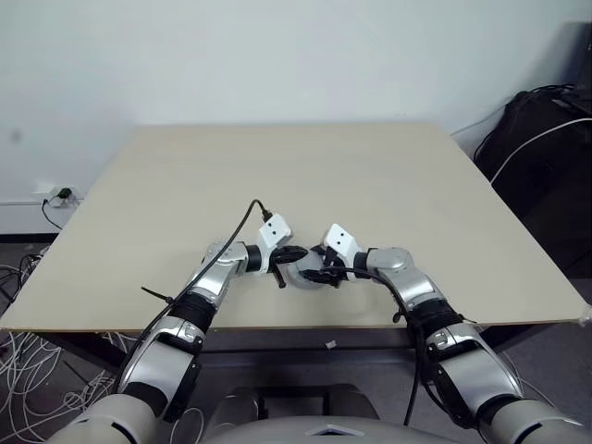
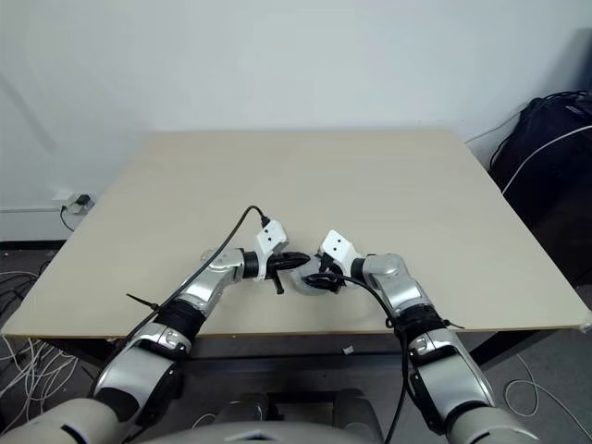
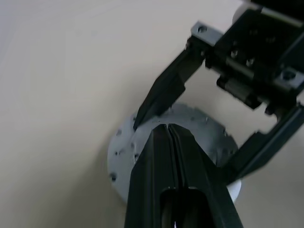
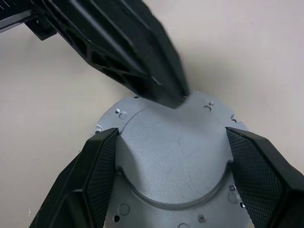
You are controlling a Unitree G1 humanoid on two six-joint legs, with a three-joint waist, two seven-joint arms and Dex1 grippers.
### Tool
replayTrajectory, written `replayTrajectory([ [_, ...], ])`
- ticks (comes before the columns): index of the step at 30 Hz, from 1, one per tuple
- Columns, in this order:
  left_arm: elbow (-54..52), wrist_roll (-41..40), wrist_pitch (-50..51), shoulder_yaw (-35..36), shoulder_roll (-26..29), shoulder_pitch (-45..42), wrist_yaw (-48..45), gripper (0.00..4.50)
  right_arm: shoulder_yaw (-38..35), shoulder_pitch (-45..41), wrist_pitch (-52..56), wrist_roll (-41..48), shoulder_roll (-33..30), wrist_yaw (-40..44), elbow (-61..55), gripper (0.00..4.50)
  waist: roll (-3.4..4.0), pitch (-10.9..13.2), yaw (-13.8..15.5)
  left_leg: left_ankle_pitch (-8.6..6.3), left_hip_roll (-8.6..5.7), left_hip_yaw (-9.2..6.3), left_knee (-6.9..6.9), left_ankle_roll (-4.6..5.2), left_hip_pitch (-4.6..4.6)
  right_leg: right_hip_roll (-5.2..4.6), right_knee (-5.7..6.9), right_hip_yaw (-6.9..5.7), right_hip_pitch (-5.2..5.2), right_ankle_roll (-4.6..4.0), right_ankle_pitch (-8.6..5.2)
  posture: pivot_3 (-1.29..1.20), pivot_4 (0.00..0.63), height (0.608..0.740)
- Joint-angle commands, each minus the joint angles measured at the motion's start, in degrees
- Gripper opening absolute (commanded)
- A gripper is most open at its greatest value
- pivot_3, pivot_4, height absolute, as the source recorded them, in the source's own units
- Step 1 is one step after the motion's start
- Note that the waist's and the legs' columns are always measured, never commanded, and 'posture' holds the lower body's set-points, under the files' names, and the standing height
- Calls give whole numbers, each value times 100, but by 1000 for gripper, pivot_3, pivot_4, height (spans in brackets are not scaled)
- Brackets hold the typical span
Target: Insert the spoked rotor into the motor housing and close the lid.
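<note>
Now the lid [image 4: 175, 156] lies flat, domed face up, right gripper [image 4: 173, 190] straddling it.

I see the pale beige rectangular table [image 1: 305, 176] open beyond both arms. My right gripper [image 4: 171, 175] flanks the round grey metal lid [image 4: 173, 156]; my closed left gripper [image 3: 167, 129] blocks its far edge.

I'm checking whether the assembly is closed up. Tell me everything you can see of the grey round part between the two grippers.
The grey round part looks like matt cast metal: a smooth raised dome on a wider flat flange dotted with small holes and screw points. It lies flat on the table near the front edge. The right gripper straddles the dome, one black finger at each side. The left gripper, jaws shut, has its tip above the far edge. No copper windings or spoked wheel show.
</note>
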Motion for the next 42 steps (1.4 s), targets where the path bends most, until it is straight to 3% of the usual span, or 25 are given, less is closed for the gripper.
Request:
replayTrajectory([
  [1,-143,91,101,-100,53,-136,-144,42,-38,83,191,-138,-71,-220,71,3221,0,0,1,0,0,-1,0,0,0,0,0,0,-1,0,0,0,0,740],
  [31,-12,526,601,-472,-81,-156,-106,42,4,268,380,-102,-171,-143,-292,3221,-1,0,33,0,0,-2,-2,0,-1,0,-3,-1,1,0,-1,0,0,740],
  [35,-88,499,660,-492,-84,-119,-107,0,-14,279,460,-41,-185,-64,-341,4490,-1,0,36,0,-1,-3,-3,0,-2,-1,-4,-1,1,0,-1,0,0,740],
  [42,-192,467,707,-491,-107,-75,-90,0,-55,308,489,8,-192,-70,-466,4490,-1,0,38,-1,-2,-5,-9,0,-2,-1,-6,-2,-1,-1,-3,0,0,740],
])
